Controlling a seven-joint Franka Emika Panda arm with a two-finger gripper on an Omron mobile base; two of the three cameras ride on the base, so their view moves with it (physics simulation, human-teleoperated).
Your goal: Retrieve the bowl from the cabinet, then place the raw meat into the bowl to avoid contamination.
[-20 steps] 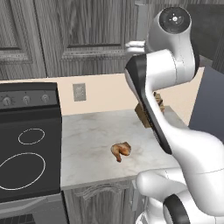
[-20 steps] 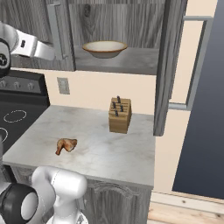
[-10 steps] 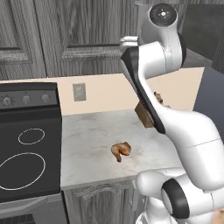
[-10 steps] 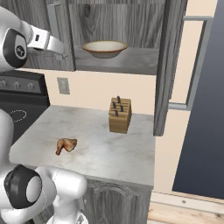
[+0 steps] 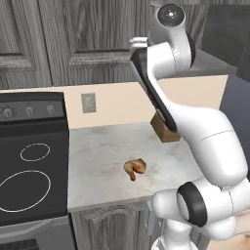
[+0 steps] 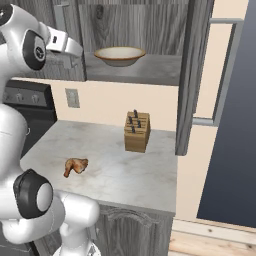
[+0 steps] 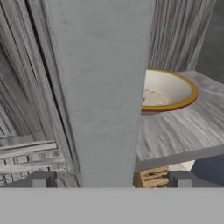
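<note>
A: Where is the bowl [image 7: 168,90] placed relative to the gripper [image 7: 111,180]?

B: It is seen ahead and to the right in the hand view, resting on the shelf [image 7: 183,131] inside the cabinet [image 6: 197,75]. A grey door handle [image 7: 100,87] stands directly in front of the gripper, between it and most of the bowl.

A: And the gripper itself?

B: Its two fingertips are set well apart, with nothing held between them.

A: What could go wrong from here?

B: If a straight advance were made, the door handle would likely be struck before the bowl is reached. A sideways shift to the right seems to be called for first. The bowl's rim is wide and shallow, so a poor pinch could let it tip or slide off the shelf.

A: And the meat [image 6: 75,165]?

B: It lies on the worktop [image 6: 125,170] far below the gripper, near the knife block [image 6: 137,131], untouched. A dropped bowl could land on either.
</note>
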